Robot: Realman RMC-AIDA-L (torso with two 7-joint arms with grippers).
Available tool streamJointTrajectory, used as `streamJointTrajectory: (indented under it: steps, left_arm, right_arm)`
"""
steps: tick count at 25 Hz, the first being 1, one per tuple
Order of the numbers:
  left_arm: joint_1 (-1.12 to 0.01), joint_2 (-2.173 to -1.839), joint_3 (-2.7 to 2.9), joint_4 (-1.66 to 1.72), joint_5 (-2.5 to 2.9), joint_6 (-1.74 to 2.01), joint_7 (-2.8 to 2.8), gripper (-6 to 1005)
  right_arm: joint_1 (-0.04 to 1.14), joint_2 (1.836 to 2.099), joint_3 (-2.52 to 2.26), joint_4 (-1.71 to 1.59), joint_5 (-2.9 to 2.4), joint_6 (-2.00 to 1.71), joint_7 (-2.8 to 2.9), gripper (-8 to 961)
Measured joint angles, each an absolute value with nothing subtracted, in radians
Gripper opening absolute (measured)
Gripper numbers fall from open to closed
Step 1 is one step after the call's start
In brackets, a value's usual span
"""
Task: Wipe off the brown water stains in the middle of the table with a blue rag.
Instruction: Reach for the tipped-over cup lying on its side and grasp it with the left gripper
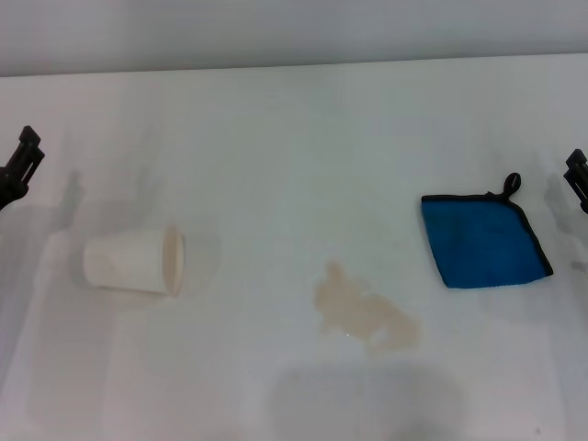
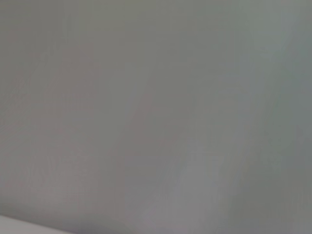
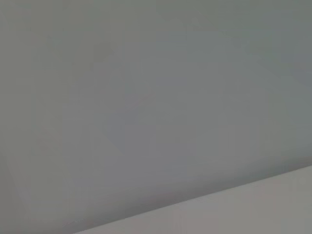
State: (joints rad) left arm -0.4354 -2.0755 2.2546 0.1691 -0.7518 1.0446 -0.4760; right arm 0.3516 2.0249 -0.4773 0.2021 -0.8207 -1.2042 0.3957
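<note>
1. The left gripper [image 1: 20, 165] is seen at the table's [image 1: 294, 138] left edge and the right gripper [image 1: 577, 179] at its right edge; whether either is open cannot be told.
2. The rag [image 1: 482, 241] lies flat on the right.
3. The stains [image 1: 366, 312] sit mid-table, apart from the rag.
4. A cup [image 1: 133, 261] lies tipped on the left.

white table [image 1: 294, 138], blue rag [image 1: 482, 241], brown stains [image 1: 366, 312], tipped cup [image 1: 133, 261]
</note>
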Motion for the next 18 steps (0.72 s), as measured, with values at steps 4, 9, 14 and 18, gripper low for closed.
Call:
streamJointTrajectory:
  steps: [4, 9, 14, 18]
  left_arm:
    - [-0.442, -2.07, 2.248, 0.169, -0.759, 1.091, -0.478, 831]
    - [-0.469, -2.031, 2.243, 0.162, -0.747, 1.129, -0.584, 833]
    - [-0.543, -1.957, 2.25, 0.077, -0.606, 1.124, -0.93, 832]
    - [-0.605, -1.894, 2.251, 0.029, -0.431, 1.142, -1.164, 832]
  right_arm:
    - [0.351, 2.025, -0.478, 0.202, -0.821, -1.206, 0.396, 841]
    - [0.351, 2.025, -0.48, 0.203, -0.821, -1.208, 0.396, 840]
    - [0.351, 2.024, -0.477, 0.202, -0.821, -1.211, 0.396, 840]
    - [0.351, 2.024, -0.477, 0.199, -0.821, -1.211, 0.396, 840]
